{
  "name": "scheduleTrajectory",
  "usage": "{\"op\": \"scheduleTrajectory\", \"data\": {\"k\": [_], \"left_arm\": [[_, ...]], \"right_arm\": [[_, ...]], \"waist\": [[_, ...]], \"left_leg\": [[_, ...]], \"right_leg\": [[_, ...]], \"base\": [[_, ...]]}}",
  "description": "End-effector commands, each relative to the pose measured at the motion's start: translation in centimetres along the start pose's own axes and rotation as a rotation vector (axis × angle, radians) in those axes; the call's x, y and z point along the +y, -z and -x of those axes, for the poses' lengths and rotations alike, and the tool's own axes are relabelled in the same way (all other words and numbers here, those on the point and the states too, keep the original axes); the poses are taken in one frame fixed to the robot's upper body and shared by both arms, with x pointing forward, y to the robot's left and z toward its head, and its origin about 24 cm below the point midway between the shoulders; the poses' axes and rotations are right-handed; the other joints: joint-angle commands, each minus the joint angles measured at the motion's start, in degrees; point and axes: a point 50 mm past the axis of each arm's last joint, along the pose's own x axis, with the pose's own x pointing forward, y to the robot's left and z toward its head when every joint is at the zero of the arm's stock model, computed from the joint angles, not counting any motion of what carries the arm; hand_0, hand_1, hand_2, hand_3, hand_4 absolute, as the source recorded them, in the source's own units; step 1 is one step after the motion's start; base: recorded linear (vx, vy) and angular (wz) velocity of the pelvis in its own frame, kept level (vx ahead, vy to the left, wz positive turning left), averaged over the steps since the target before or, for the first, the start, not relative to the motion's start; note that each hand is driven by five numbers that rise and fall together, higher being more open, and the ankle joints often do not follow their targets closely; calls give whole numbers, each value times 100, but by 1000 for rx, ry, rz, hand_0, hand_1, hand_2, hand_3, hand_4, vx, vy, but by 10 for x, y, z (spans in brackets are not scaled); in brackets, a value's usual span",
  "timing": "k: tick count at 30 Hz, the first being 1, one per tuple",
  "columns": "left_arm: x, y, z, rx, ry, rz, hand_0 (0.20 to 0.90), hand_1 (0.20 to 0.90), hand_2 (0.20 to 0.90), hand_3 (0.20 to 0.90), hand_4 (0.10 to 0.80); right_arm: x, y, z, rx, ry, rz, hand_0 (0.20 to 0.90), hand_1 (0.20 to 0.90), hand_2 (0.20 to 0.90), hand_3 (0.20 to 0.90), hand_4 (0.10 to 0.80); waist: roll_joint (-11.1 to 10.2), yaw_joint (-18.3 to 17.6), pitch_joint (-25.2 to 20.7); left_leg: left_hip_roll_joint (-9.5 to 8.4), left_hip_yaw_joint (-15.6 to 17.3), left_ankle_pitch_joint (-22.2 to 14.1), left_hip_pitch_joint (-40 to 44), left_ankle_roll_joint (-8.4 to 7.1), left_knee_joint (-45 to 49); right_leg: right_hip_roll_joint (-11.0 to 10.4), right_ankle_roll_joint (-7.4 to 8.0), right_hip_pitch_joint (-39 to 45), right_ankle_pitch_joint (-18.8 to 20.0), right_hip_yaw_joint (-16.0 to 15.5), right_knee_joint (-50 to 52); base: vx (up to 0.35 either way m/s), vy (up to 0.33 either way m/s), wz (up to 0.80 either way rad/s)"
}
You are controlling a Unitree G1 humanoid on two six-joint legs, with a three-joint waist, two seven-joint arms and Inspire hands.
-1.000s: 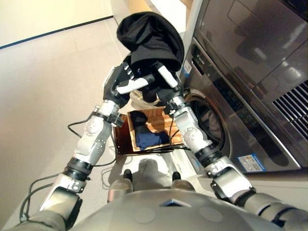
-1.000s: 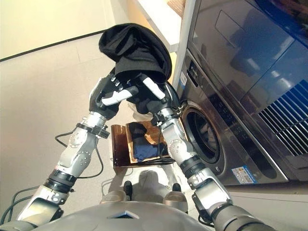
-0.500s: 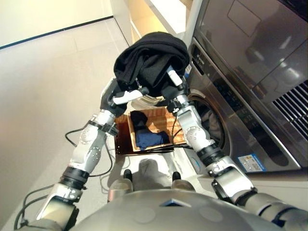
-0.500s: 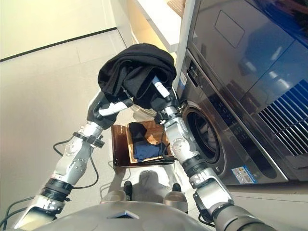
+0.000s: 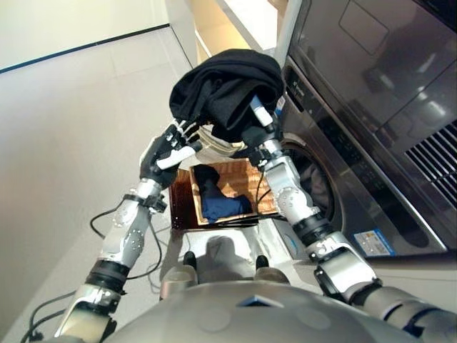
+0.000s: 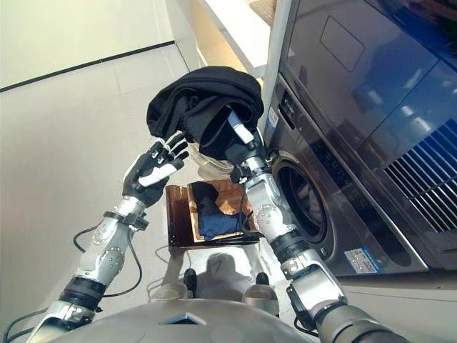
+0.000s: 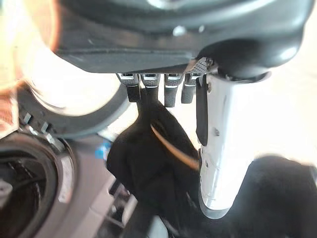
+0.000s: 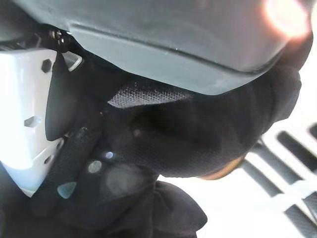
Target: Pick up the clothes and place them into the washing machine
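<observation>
The left hand (image 6: 153, 168) is spreading its fingers wide, holding nothing. The right hand (image 5: 258, 128) is squeezing one black cloth (image 5: 225, 87). At 6 o'clock, one basket (image 5: 246, 171) is holding two clothes.

Two silver-grey jointed arms with black bands at the elbows and wrists end in a dark left hand (image 6: 153, 168) and a dark right hand (image 5: 257, 132), each thumb capped in white, fingers (image 7: 148, 89) black-tipped.

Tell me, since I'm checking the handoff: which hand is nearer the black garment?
Right. The right hand grips the black garment from beneath; the left hand is open, just below it, apart.
</observation>
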Motion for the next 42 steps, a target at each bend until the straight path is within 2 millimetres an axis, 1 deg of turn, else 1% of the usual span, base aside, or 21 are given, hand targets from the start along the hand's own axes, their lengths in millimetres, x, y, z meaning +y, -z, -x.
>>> {"op": "scheduleTrajectory", "data": {"k": [1,5,7,8,10,11,12,13,14,16,17,18,19,20,21,24,32,39,40,41,42], "left_arm": [[7,-28,-11,-109,37,-89,900,900,900,900,800],[19,-18,-3,-55,-4,-97,900,900,900,900,800],[34,-6,6,-9,-81,-72,900,900,900,900,800],[34,-6,6,-9,-81,-72,900,900,900,900,800],[40,12,13,10,-147,77,900,900,900,900,800],[40,12,13,9,-146,78,900,900,900,900,800],[40,18,15,5,-166,149,900,900,900,900,800],[45,31,21,12,-248,218,900,900,900,900,800],[45,31,21,12,-248,218,900,900,900,900,800],[55,45,31,0,-395,331,900,900,900,900,800],[55,45,31,0,-395,331,900,900,900,900,800],[67,55,41,28,-531,314,900,900,900,900,800],[67,55,41,28,-532,314,900,900,900,900,800],[78,58,47,81,-645,220,900,900,900,900,800],[84,57,50,86,-697,178,900,900,900,900,800],[92,58,55,146,-773,53,900,900,900,900,800],[98,64,65,203,-876,-51,900,900,900,900,800],[100,62,68,193,-924,-85,900,900,900,900,800],[100,60,66,184,-927,-97,900,900,900,900,800],[100,60,66,184,-927,-97,900,900,900,900,800],[99,51,58,148,-913,-118,900,900,900,900,800]], "right_arm": [[60,-57,-28,-303,-307,-27,200,200,200,200,300],[59,-59,-29,-311,-298,-21,200,200,200,200,300],[56,-62,-28,-319,-290,-15,200,200,200,200,300],[56,-62,-28,-319,-290,-15,200,200,200,200,300],[52,-66,-28,-334,-277,-11,200,200,200,200,300],[52,-66,-28,-334,-277,-11,200,200,200,200,300],[50,-68,-26,-344,-270,-16,200,200,200,200,300],[45,-69,-24,-358,-250,-23,200,200,200,200,300],[45,-69,-24,-358,-250,-22,200,200,200,200,300],[40,-71,-20,-379,-225,-31,200,200,200,200,300],[41,-71,-20,-379,-225,-31,200,200,200,200,300],[36,-69,-17,-381,-202,-31,200,200,200,200,300],[36,-69,-17,-381,-202,-31,200,200,200,200,300],[34,-68,-16,-388,-178,-37,200,200,200,200,300],[32,-67,-15,-391,-159,-39,200,200,200,200,300],[27,-63,-14,-386,-116,-45,200,200,200,200,300],[19,-57,-11,-377,-54,-48,200,200,200,200,300],[12,-60,-9,-404,3,-42,200,200,200,200,300],[14,-61,-10,-411,1,-41,200,200,200,200,300],[14,-62,-10,-411,1,-41,200,200,200,200,300],[19,-65,-14,-427,-19,-47,200,200,200,200,300]], "waist": [[3,183,-395],[12,196,-396],[10,216,-389],[11,215,-389],[7,235,-390],[9,233,-388],[3,240,-383],[0,245,-373],[2,243,-372],[-5,249,-356],[-4,247,-356],[-8,241,-348],[-6,237,-345],[-12,230,-328],[-17,234,-315],[-31,225,-296],[-50,222,-202],[-32,234,-44],[-18,238,112],[-19,239,106],[-41,250,377]], "left_leg": [[-29,-264,-538,225,-146,-12],[-31,-260,-532,214,-146,-12],[-28,-269,-524,206,-147,-12],[-27,-269,-524,205,-147,-12],[-30,-283,-520,197,-146,-12],[-30,-285,-521,198,-146,-12],[-30,-291,-522,194,-146,-12],[-32,-308,-521,190,-142,-12],[-32,-309,-521,190,-142,-12],[-40,-339,-517,172,-136,-12],[-40,-341,-518,173,-136,-12],[-42,-347,-519,169,-135,-12],[-41,-350,-519,171,-135,-12],[-46,-341,-509,164,-142,-12],[-47,-337,-508,160,-144,-12],[-52,-328,-506,145,-150,-12],[-83,-316,-493,26,-140,-12],[-114,-291,-495,-152,-91,25],[-135,-272,-548,-297,-56,210],[-136,-271,-557,-316,-56,228],[-196,-270,-721,-793,-55,912]], "right_leg": [[-44,12,-213,-4,-284,180],[-39,8,-210,-9,-286,182],[-34,8,-215,-10,-294,181],[-34,8,-215,-11,-295,181],[-33,10,-222,-14,-311,179],[-33,10,-220,-15,-312,179],[-34,7,-220,-17,-315,180],[-33,3,-215,-25,-333,182],[-33,3,-214,-26,-335,182],[-35,-3,-210,-32,-351,175],[-35,-3,-209,-33,-352,175],[-41,-6,-206,-36,-376,172],[-41,-6,-204,-37,-378,171],[-40,-10,-212,-30,-384,176],[-38,-9,-214,-29,-391,176],[-41,-12,-227,-29,-394,170],[-70,13,-322,-2,-397,175],[-60,-10,-614,-93,-392,465],[-60,-33,-830,-156,-375,706],[-62,-33,-848,-162,-372,721],[-95,-85,-1230,-210,-315,1083]], "base": [[0,0,0],[0,0,0],[0,0,0],[0,0,0],[0,0,0],[0,0,0],[0,0,0],[3,-6,4],[4,-8,7],[2,-8,10],[2,-4,8],[2,0,4],[-2,4,4],[-4,3,4],[-7,6,4],[0,0,0],[-4,2,1],[-22,10,2],[-88,22,4],[-227,11,2],[-248,-10,-3]]}}
